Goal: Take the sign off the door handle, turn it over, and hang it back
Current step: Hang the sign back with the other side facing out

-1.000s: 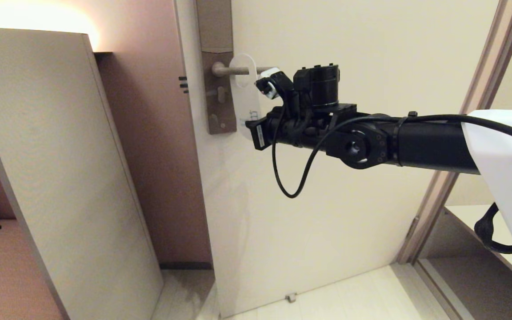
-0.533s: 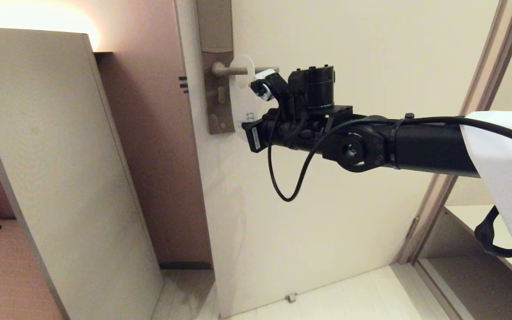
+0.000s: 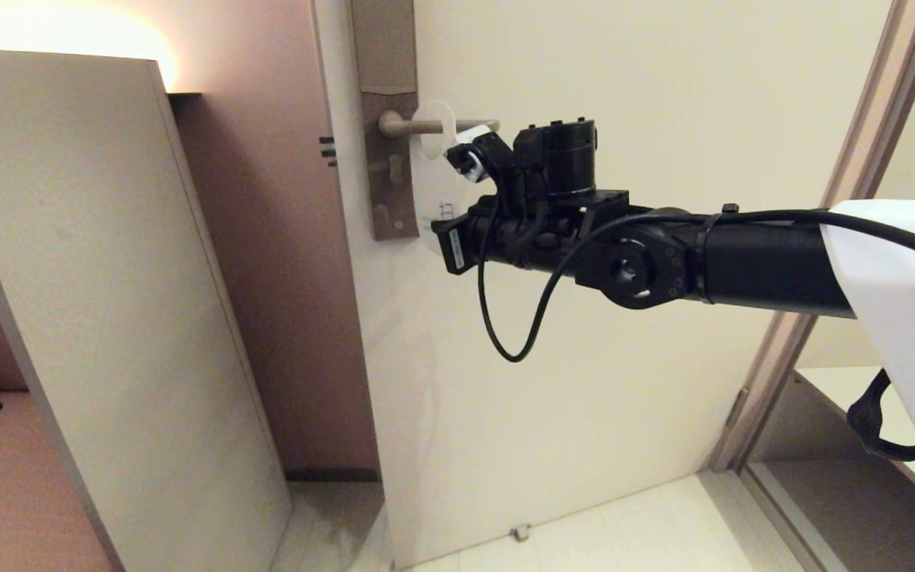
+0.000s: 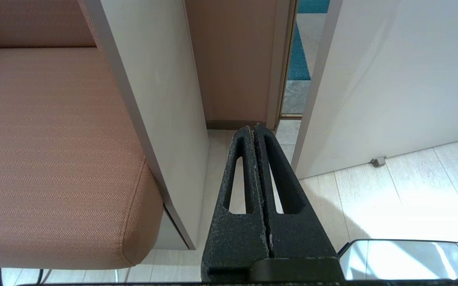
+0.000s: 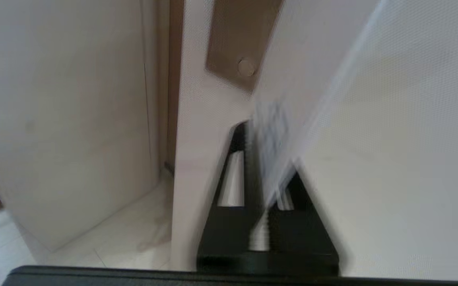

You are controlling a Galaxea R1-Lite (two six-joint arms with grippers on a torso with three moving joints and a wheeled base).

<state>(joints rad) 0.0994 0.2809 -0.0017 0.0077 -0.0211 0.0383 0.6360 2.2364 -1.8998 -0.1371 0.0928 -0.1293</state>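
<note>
The sign (image 3: 436,171) hangs with its white face outward on the door handle (image 3: 426,125), the lever passing through the sign's hole. Some small dark print sits low on that face, too small to read; a small pale label with print also shows on the right gripper.

There is 1 sign, 1 lever handle, and 1 tall backplate (image 3: 386,159) on 1 pale door (image 3: 584,381).

The right gripper (image 3: 448,242) reaches in from the right and sits at the sign's lower end. In the right wrist view the sign's edge (image 5: 288,131) runs between the 2 black fingers (image 5: 235,174), but that view is blurred, so I cannot tell whether they pinch the sign or have let it loose.

The left gripper (image 4: 255,131) points mostly forward, well above the floor, beside a tan cushion (image 4: 54,159) and a pale panel (image 4: 153,99), its 2 fingers pressed together on nothing.
</note>
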